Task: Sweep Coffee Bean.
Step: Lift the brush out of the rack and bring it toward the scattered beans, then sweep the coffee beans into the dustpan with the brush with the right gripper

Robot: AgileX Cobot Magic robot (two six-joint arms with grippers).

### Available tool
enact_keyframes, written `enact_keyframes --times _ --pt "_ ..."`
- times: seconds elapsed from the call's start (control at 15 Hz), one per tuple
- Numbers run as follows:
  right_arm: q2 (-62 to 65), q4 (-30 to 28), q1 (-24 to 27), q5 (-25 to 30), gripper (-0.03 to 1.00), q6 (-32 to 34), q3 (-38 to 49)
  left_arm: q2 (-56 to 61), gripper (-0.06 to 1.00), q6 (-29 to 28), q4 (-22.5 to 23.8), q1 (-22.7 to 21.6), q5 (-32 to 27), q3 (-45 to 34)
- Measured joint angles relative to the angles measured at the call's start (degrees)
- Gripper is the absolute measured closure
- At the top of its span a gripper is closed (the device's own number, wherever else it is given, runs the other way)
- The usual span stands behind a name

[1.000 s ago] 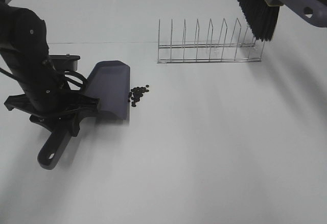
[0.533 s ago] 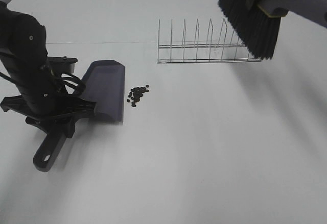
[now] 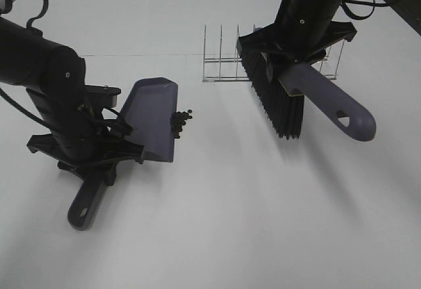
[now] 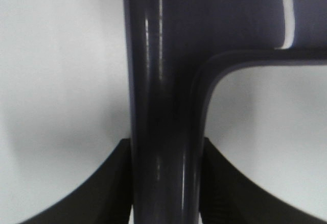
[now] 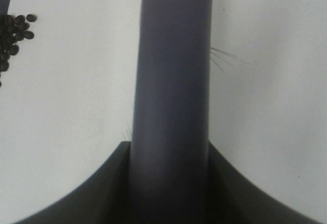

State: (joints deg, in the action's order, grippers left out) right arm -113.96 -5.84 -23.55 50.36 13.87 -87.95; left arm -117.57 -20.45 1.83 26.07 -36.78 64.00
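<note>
The coffee beans (image 3: 179, 120) lie in a small dark pile on the white table, touching the front lip of the purple-grey dustpan (image 3: 154, 114). My left gripper (image 3: 97, 169) is shut on the dustpan handle (image 4: 163, 106), with the pan tilted, lip down at the beans. My right gripper (image 3: 296, 65) is shut on the brush handle (image 5: 173, 81). The black brush bristles (image 3: 276, 105) hang to the right of the pile, well apart from it. The beans also show at the edge of the right wrist view (image 5: 13, 32).
A wire dish rack (image 3: 223, 58) stands at the back, behind the brush and my right arm. The white table (image 3: 223, 210) stretches open toward the front.
My right arm has swung the brush down and left from the far right corner to in front of the rack. My left arm has pushed the dustpan right until its lip meets the beans.
</note>
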Motion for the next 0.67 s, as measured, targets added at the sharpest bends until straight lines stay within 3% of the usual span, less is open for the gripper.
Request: enact_keyframes --times 0.2,0.47,0.67 --pt "-3.8 -1.8 -1.7 -1.5 0.66 0.3 0.0 -0.4 0.6 -0.9 0.0 0.3 -0.2 0.3" --pt "-12.3 -9.1 -9.2 -1.0 0.66 5.0 -4.8 -0.5 0.6 -0.9 0.0 0.3 -0.3 0.4" --pt "-21.1 -9.9 -13.9 8.1 0.66 3.7 -18.7 -0.5 0.6 -0.9 0.0 0.3 -0.6 0.5"
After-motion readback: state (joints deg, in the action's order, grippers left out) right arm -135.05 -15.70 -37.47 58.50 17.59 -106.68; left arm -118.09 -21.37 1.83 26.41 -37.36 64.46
